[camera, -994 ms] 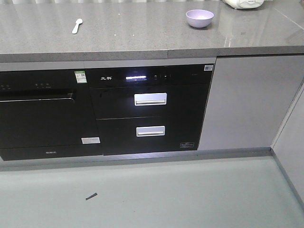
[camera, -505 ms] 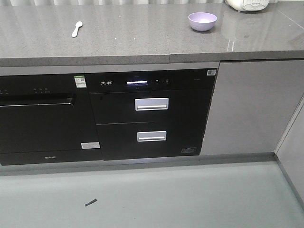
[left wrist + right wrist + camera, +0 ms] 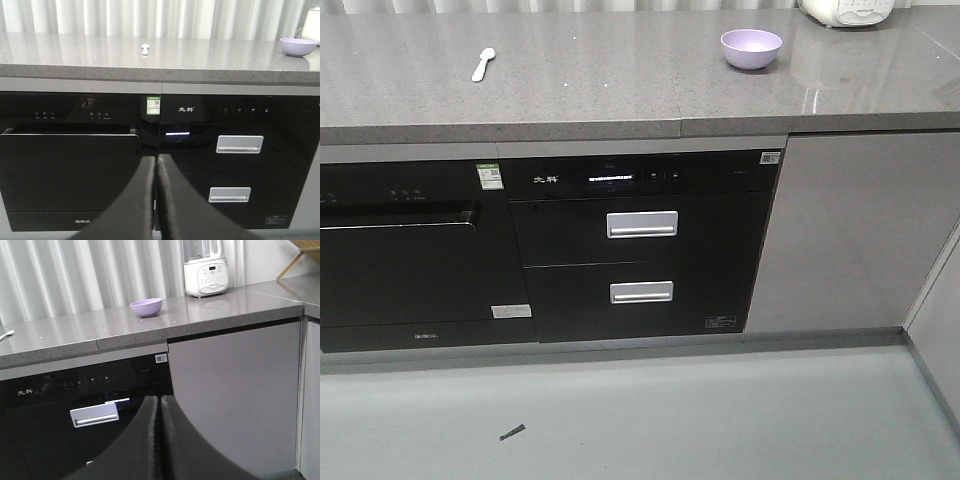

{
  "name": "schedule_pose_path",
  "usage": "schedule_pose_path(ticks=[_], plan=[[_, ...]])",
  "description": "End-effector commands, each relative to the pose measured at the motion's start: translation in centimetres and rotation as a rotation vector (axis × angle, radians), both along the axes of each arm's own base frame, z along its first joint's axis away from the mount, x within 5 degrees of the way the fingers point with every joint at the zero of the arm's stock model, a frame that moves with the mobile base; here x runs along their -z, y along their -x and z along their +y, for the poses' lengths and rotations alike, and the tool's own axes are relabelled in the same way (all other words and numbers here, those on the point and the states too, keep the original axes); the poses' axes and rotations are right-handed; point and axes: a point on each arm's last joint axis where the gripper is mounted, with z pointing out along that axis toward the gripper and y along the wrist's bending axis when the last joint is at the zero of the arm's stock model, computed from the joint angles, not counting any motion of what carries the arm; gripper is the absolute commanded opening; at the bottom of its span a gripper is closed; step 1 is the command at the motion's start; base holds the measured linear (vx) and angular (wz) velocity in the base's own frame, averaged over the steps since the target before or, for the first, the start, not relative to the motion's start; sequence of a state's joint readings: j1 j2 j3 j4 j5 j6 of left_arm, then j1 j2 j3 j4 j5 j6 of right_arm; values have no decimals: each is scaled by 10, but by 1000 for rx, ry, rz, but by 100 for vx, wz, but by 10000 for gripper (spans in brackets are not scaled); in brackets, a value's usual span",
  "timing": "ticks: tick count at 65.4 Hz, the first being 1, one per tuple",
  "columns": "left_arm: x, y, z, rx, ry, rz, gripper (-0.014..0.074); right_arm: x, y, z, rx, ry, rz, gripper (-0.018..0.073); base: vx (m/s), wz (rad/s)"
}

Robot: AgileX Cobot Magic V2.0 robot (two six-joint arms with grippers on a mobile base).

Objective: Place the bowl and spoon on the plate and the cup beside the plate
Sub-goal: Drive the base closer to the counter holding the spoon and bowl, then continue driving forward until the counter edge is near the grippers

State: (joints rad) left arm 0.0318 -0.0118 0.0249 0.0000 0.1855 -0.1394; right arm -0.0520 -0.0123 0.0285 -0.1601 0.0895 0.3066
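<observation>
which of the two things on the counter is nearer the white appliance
The bowl, just left of the white appliance; the spoon lies far off toward the counter's left end.

There are one purple bowl point(image 3: 751, 48), one white spoon point(image 3: 483, 64), one white blender point(image 3: 205, 276), one grey counter point(image 3: 620, 95), two silver drawer handles point(image 3: 642, 224), one green sticker point(image 3: 489, 175) and one dark scrap point(image 3: 512, 432).

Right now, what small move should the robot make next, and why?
Probably roll closer to the countertop. Both the left gripper and right gripper are shut and sit low, facing the black appliance fronts, while the purple bowl and white spoon lie far apart up on it, seemingly out of reach. No plate or cup is in view.
</observation>
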Motion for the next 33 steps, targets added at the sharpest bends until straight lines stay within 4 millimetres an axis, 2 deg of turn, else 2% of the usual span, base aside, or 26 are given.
schedule_pose_path(ticks=[1, 33], plan=[[4, -1, 0, -5, 8, -46, -6, -7, 1, 1, -7, 15, -74, 15, 3, 1], [4, -1, 0, -5, 8, -46, -6, -7, 1, 1, -7, 15, -74, 15, 3, 1]])
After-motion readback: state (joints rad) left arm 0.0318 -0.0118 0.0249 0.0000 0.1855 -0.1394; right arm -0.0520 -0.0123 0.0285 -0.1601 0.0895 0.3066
